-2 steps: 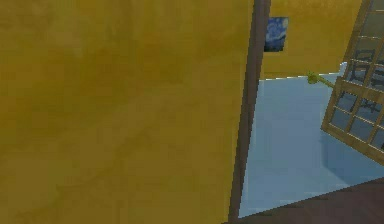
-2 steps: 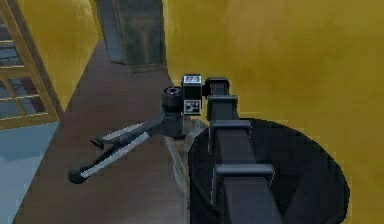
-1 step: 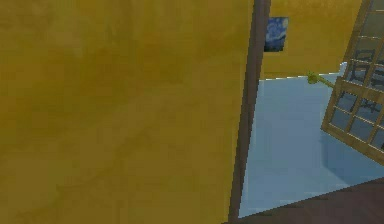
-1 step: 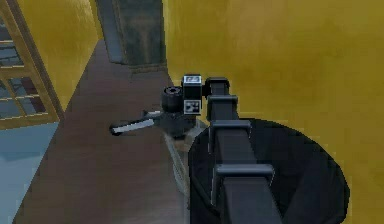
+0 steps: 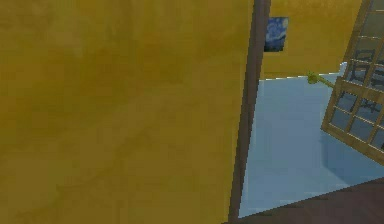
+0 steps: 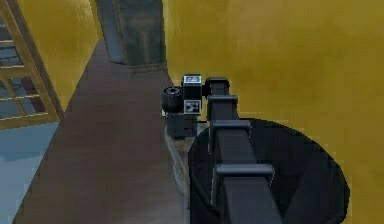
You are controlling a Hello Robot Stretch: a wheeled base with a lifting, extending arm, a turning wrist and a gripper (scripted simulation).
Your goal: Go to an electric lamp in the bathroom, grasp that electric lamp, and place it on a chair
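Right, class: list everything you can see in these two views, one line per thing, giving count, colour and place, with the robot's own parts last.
wall: one, yellow, forward view's left and middle
door frame: one, dark brown, upright just right of that wall
picture: one, blue and dark, on the far yellow wall
glazed door: one, wooden with bluish panes, forward view's right
handle: one, greenish, at the glazed door's left edge
pale floor: one, light blue, beyond the door frame
wood floor: one, dark brown, arm side view's left and middle
grey door: one, arm side view's top
arm: one, dark, rising from the bottom edge
marker squares: two, white and black, at the arm's far end
gripper: one, dark, left of the squares
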